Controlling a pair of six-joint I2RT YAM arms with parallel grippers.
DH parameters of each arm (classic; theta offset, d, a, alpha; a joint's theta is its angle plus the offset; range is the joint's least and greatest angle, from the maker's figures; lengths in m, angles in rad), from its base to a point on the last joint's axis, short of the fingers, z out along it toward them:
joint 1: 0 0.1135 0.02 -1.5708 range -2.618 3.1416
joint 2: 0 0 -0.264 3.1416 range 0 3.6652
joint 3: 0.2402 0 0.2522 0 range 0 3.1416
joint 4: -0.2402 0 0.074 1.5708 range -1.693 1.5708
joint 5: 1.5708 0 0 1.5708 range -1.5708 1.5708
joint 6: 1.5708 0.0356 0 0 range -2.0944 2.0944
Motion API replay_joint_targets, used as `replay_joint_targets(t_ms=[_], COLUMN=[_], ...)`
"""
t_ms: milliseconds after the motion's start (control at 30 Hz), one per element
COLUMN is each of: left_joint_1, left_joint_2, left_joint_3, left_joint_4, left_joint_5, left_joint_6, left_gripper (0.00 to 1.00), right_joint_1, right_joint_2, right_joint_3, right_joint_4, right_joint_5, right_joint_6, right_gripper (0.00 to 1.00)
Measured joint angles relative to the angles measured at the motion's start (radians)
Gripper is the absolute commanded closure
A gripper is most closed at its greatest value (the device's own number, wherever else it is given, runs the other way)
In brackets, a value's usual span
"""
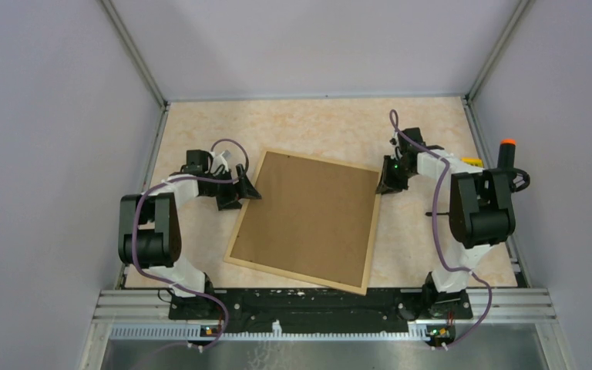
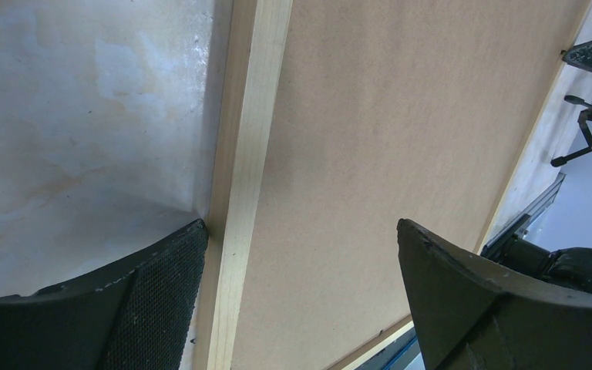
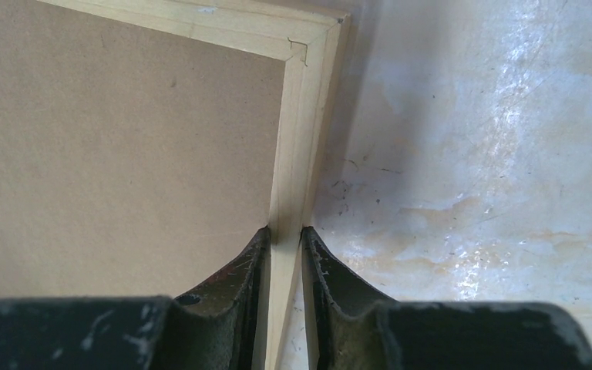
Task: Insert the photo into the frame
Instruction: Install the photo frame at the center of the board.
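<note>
The frame, thin light wood, lies flat and slightly turned on the table, back side up, with a brown backing board filling it. The photo is hidden. My left gripper stands open over the frame's left rail near the middle: one finger is outside the rail, the other over the board, and its midpoint hangs above the board. My right gripper is slightly open over the frame's right rail just below the far-right corner, its jaws on either side of the wood.
The marbled beige table is walled on three sides. A dark tool with an orange tip stands at the right edge beside the right arm. The metal mounting rail runs along the near edge, close to the frame's near corner.
</note>
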Motion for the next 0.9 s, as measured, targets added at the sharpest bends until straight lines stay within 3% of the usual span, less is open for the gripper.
replay_joint_targets(t_ms=[500,900], left_joint_1=[0.005,0.023], left_joint_2=[0.008,0.035], left_joint_3=[-0.001,0.011], left_joint_4=[0.005,0.007], left_joint_5=[0.018,0.053], left_joint_6=[0.000,-0.016], left_gripper=[0.04,0.04], right_joint_1=[-0.004,0.044], right_joint_2=[0.070,0.194], right_joint_3=[0.074,0.246], right_joint_4=[-0.071,-0.248], right_joint_5=[-0.026,0.043], right_joint_6=[-0.004,-0.036], right_gripper=[0.80,0.68])
